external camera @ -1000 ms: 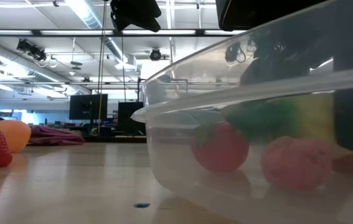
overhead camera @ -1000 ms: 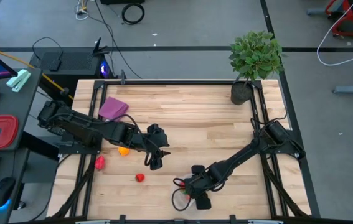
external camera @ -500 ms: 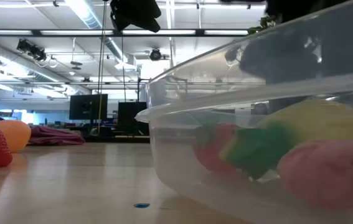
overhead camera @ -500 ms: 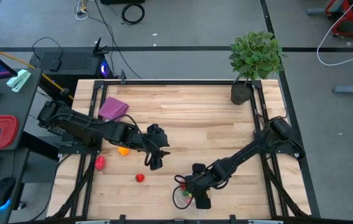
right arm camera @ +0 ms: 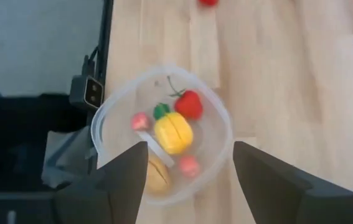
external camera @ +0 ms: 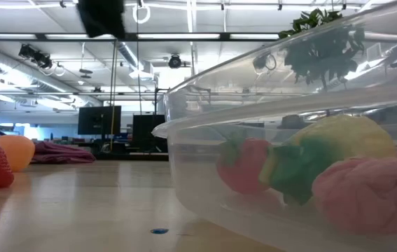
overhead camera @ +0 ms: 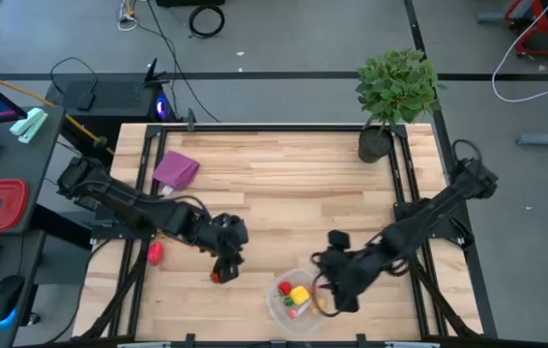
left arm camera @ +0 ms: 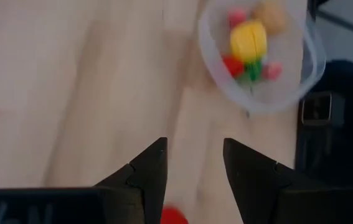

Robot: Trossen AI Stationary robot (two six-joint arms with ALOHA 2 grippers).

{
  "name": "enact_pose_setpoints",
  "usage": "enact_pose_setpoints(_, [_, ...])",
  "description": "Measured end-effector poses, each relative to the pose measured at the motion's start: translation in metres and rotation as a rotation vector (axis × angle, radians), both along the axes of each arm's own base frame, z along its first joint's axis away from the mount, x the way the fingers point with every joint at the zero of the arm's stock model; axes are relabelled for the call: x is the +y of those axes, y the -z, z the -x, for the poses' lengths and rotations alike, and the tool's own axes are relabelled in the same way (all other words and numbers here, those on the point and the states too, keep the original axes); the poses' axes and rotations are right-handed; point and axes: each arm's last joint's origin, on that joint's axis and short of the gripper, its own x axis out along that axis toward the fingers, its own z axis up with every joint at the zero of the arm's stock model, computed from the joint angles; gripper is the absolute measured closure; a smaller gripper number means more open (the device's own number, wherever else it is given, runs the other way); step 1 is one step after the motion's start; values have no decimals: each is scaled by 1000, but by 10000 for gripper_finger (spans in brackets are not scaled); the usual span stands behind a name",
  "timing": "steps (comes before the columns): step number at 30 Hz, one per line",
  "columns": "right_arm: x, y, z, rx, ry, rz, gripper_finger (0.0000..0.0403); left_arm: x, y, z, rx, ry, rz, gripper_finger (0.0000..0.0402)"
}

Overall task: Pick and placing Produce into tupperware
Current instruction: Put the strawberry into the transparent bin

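Clear tupperware (overhead camera: 295,298) upright, rim up; both arms' fingers apart, empty; produce (right arm camera: 174,132) inside.

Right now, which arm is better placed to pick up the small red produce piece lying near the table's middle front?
Left. The left gripper hangs open directly over the small red produce piece. The right gripper is empty beside the round clear plastic tub.

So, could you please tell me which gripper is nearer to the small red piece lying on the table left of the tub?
The left gripper. It hangs right over the red piece, open. The right gripper is across the tub, on its far side, also open.
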Motion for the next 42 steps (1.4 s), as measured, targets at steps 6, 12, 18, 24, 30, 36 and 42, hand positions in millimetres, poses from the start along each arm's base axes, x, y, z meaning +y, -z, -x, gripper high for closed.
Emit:
enact_pose_setpoints(6, [-4,-36,35,-140,56,-9,157,-25,6,23,140,-87,70,239])
enact_pose_setpoints(12, [-3,-52,54,-278,103,72,157,-53,16,36,207,-109,99,239])
enact_pose_setpoints(18, [6,-48,58,-306,116,128,157,-73,45,34,292,-84,32,239])
enact_pose_setpoints(24, [14,-37,53,-277,105,159,157,-77,74,24,373,-72,-56,239])
enact_pose_setpoints(30, [20,-27,47,-252,99,188,157,-71,82,19,404,-86,-87,239])
enact_pose_setpoints(36, [20,-26,47,-249,98,192,157,-68,82,17,398,-102,-92,239])
enact_pose_setpoints(42, [20,-26,47,-248,98,192,157,-67,82,16,402,-159,-68,239])
